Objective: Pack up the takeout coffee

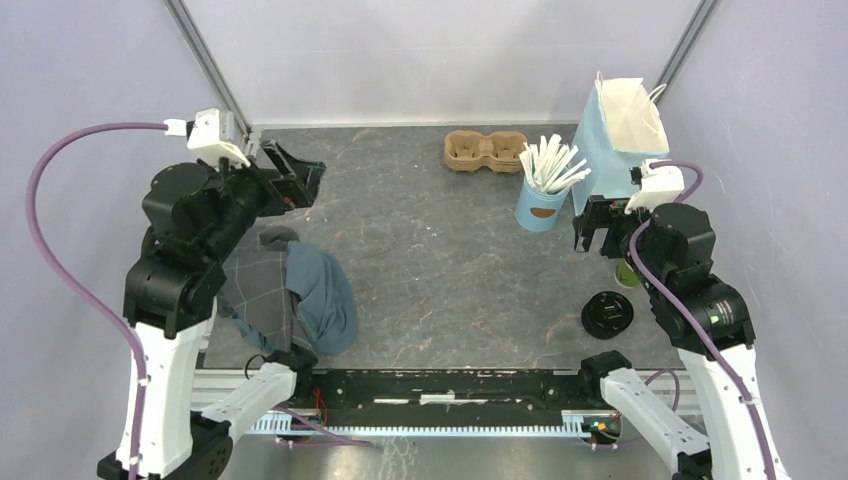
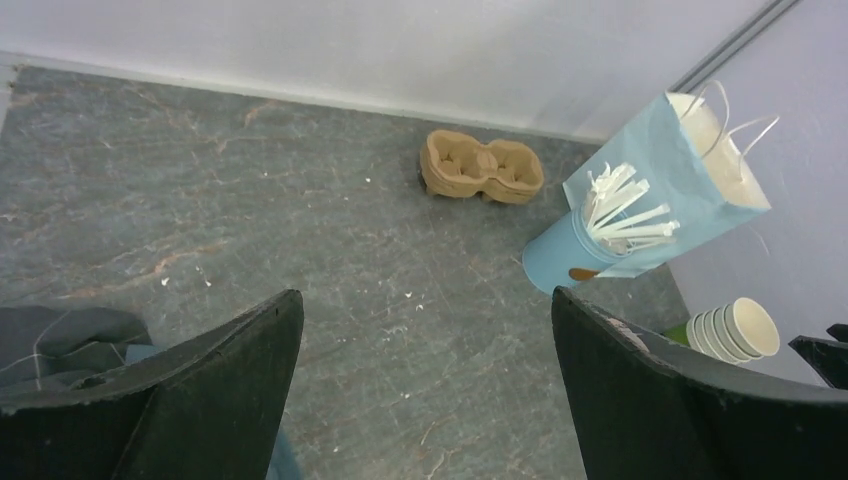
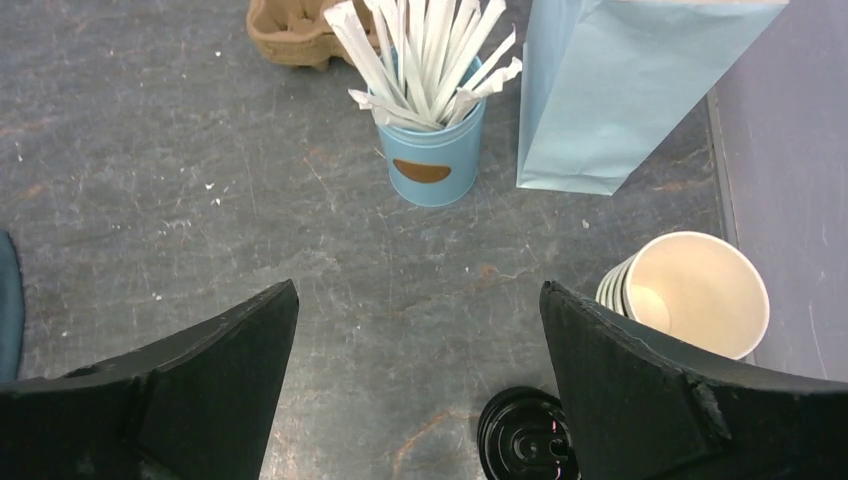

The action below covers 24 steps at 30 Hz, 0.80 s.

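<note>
- Paper cup (image 3: 690,300), lidless (apparently nested), by right tabletop (image 3: 200,150) edge; black lid (image 3: 525,435) nearby.
- Likely light, crushable: grip wall gently below rim.
- Left pincer (image 2: 425,295) and right pincer (image 3: 418,290): apart, empty.

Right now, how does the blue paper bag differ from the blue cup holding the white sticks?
The blue paper bag stands taller than the blue cup. The bag is flat-sided with white handles; the cup is round with a brown label. The cup is packed with white sticks; the handles stick up out of the bag. Both are light blue, upright and open-topped, side by side at the far right.
</note>
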Each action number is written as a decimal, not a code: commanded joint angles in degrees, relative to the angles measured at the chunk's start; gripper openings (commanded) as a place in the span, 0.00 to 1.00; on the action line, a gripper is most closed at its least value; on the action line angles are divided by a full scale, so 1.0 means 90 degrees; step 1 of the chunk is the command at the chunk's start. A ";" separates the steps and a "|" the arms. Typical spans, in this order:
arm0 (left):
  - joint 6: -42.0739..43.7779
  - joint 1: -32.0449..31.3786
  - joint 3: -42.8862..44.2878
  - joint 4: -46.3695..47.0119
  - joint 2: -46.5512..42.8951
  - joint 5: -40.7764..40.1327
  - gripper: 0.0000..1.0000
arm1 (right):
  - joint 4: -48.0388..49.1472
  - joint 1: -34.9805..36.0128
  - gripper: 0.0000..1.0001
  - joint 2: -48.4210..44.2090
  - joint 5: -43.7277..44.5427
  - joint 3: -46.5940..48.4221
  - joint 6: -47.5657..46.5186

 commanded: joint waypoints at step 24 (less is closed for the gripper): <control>-0.0133 0.0128 -0.0942 0.0601 0.0787 0.1218 1.00 | 0.0148 -0.0880 0.85 0.2193 0.0212 0.0242 -0.0366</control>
